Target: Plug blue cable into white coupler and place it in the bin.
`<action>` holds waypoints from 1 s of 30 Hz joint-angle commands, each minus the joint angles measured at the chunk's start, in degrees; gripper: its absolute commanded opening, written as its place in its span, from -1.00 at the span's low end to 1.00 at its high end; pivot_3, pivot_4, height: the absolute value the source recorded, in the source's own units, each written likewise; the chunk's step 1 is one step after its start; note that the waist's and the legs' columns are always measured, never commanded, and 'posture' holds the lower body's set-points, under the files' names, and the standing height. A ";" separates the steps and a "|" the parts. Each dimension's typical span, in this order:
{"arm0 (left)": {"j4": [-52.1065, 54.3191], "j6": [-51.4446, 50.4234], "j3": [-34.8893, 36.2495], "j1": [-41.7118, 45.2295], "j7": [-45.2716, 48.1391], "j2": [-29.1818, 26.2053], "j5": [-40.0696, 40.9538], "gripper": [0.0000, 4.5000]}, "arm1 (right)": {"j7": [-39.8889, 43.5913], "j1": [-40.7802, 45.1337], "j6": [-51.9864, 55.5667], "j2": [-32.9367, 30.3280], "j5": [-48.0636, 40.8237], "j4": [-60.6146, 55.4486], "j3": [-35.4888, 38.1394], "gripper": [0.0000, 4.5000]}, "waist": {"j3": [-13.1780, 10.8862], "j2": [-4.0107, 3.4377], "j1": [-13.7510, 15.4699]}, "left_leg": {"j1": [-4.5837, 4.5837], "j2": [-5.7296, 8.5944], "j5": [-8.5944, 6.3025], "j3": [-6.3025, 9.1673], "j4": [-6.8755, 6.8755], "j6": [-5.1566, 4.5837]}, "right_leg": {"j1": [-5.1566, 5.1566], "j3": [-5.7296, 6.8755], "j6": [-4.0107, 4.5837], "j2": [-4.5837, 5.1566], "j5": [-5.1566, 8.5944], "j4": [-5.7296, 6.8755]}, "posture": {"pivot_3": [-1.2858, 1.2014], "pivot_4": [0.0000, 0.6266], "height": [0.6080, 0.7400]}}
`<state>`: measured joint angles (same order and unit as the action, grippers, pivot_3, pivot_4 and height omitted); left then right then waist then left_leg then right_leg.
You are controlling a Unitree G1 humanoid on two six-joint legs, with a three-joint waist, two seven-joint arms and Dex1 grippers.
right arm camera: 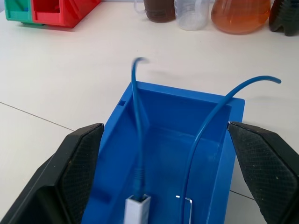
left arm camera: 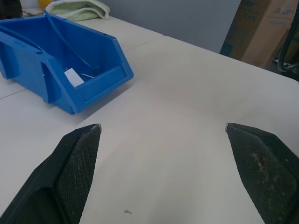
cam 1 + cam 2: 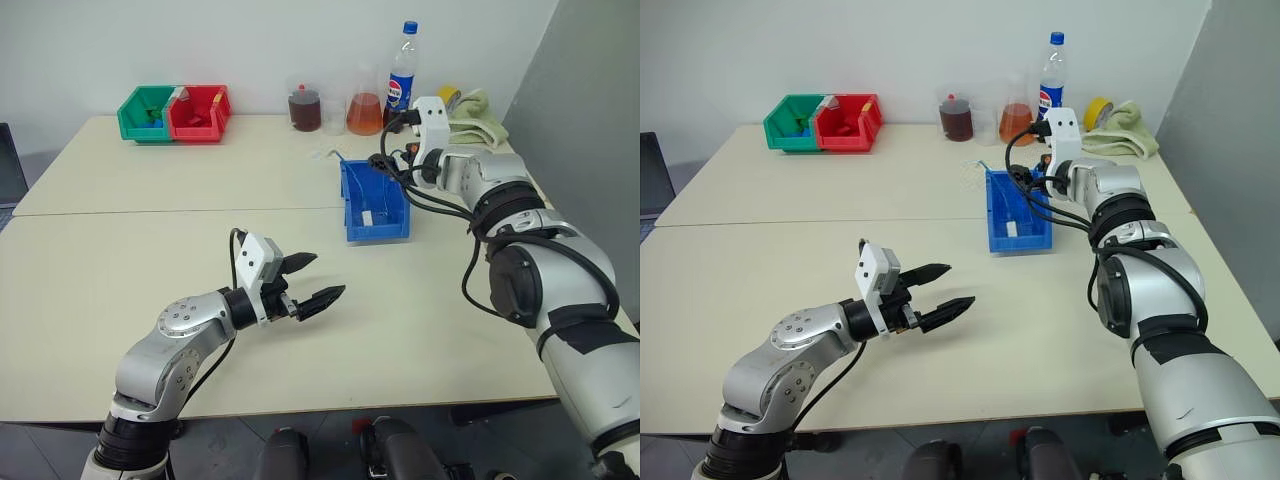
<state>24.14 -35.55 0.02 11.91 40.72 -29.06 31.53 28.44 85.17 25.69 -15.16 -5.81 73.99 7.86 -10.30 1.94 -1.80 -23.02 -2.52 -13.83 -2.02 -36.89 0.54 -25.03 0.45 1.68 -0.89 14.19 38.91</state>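
Observation:
The blue bin stands on the table right of centre. Inside it lies the white coupler with the blue cable plugged into its top. The cable's loops rise out over the bin's far rim. My right gripper hovers open just above the bin, with nothing between its fingers. My left gripper hangs open and empty over the bare table, well in front of and left of the bin. From there the coupler shows on the bin's floor.
A green bin and a red bin sit side by side at the far left. A jar of dark liquid, a flask of orange liquid, a cola bottle, a yellow tape roll and a towel line the back.

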 commanded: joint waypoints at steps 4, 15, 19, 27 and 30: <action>2.78 -1.03 1.38 -1.28 -2.08 -0.63 0.45 1.00 | 11.14 -1.04 4.10 -2.20 -2.06 -11.14 -0.73 0.99 | 0.00 0.00 -0.01 | 0.00 0.00 0.00 0.00 0.00 0.00 | -0.01 0.00 0.00 0.00 0.00 0.00 | 0.03 -0.52 1.00; 6.97 -2.45 7.75 -7.53 -21.76 3.89 -7.26 1.00 | 9.80 -41.43 18.13 -5.32 -9.11 -82.53 -3.24 0.99 | 0.01 0.01 0.56 | -0.03 0.00 -0.03 0.06 0.01 0.06 | 0.00 0.07 -0.03 0.07 0.00 0.00 | 0.03 -0.52 1.00; 7.59 -1.17 9.44 -9.42 -29.42 6.38 -12.65 1.00 | 0.12 -57.77 13.60 -3.27 -4.43 -97.29 -2.90 0.99 | 0.08 0.09 0.46 | 0.06 -0.02 -0.06 0.11 -0.02 0.12 | 0.10 0.12 -0.04 0.06 0.02 0.01 | 0.03 -0.52 1.00; 8.15 2.33 9.44 -15.57 -36.07 12.20 -17.88 1.00 | -13.96 -79.60 10.09 2.40 2.24 -108.30 -3.55 0.99 | 0.11 0.10 0.13 | 0.24 -0.05 0.13 0.06 -0.05 0.43 | 0.18 0.09 -0.27 0.05 -0.12 0.06 | 0.03 -0.52 1.00; 8.23 4.09 7.80 -18.31 -37.44 14.22 -19.76 1.00 | -16.74 -83.51 6.50 4.97 2.79 -106.70 -3.73 0.99 | 0.11 0.10 0.10 | 0.29 -0.05 0.14 0.04 -0.09 0.44 | 0.22 0.08 -0.34 0.05 -0.16 0.04 | 0.03 -0.52 1.00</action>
<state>30.43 -33.58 8.90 -5.33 4.38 -15.76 13.43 13.75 2.47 35.64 -11.04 -3.49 -31.49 4.26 -10.18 2.04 -1.70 -22.65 -2.56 -13.68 -1.96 -36.97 0.98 -24.71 0.53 1.34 -0.84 14.03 38.94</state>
